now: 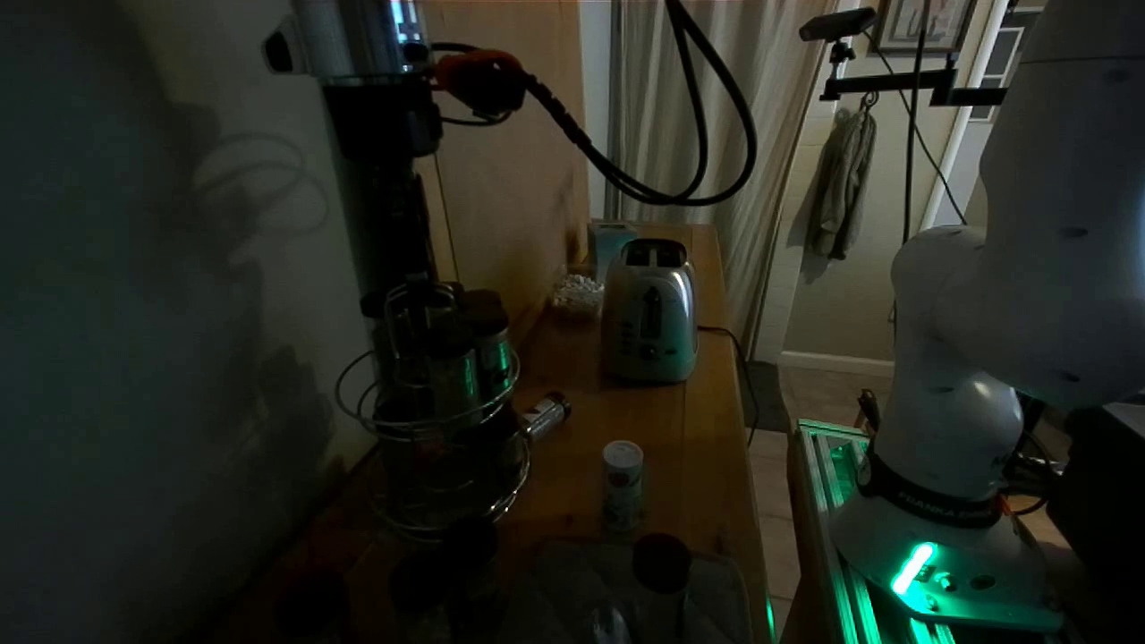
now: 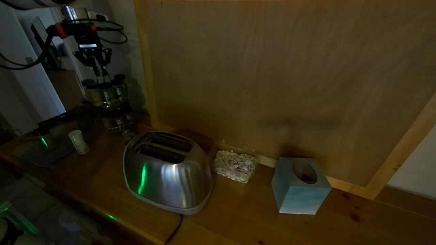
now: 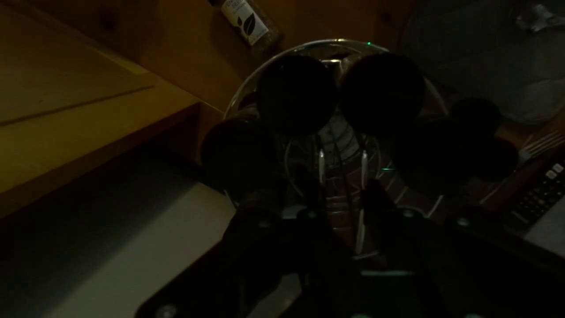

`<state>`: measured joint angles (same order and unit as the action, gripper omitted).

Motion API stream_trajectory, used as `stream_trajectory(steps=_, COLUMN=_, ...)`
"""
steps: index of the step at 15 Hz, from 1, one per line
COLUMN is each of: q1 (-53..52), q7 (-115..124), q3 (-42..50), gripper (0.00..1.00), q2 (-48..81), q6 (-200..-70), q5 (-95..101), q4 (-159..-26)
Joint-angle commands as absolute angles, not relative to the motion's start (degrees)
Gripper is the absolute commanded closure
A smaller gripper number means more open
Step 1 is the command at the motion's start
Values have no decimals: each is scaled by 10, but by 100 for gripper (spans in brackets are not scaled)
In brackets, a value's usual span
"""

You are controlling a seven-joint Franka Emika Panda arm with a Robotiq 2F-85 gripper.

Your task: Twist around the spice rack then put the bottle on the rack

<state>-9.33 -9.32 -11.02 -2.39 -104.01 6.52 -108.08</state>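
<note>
Grey and flat, a mat (image 1: 720, 590) lies nearest in an exterior view, a dark-lidded jar (image 1: 661, 562) standing on it; the wrist view alone makes plain a black remote control (image 3: 536, 196) and a silver fork (image 3: 543, 145). Next come a white cylindrical canister (image 1: 623, 487), its print too dim to read, and the white robot arm (image 1: 948, 394), its black band (image 1: 930, 503) lettered FRANKA. A round, two-tiered silver wire rack (image 3: 338, 40) holds dark-lidded glass jars (image 1: 492, 347); above, the black gripper (image 2: 100, 72) has its fingers partly apart, the rack's wire loop (image 3: 363, 168) between them, though whether they press on it I cannot tell. Just beside the rack, a clear dark-capped bottle (image 3: 251, 26) lies on the wooden counter (image 1: 657, 411), its white label's leaf plain only in the wrist view. Beyond the silver toaster (image 1: 650, 313), a clear box (image 2: 238, 146) holds pale pebble-like pieces (image 2: 235, 166), distinct in an exterior view. Far off hangs a drab jacket (image 1: 843, 188).
</note>
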Motion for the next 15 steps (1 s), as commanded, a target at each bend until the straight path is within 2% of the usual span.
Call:
stream_trajectory(steps=1, q1=-97, q7=-93, q3=-107, gripper=72, q2=-23, q6=-1038, q5=65, q4=-1079)
stream_trajectory(steps=4, q1=-97, q7=-92, q3=-107, gripper=72, q2=-23, q6=-1037, q5=65, q4=-1079)
stream_trajectory(steps=5, q1=-98, q7=-107, q3=-108, gripper=93, q2=-24, q6=-1036, q5=68, q4=-1080)
stream_trajectory(steps=15, q1=-111, q7=-310, q3=-115, gripper=93, q2=-44, q6=-1066, q5=127, q4=-1104)
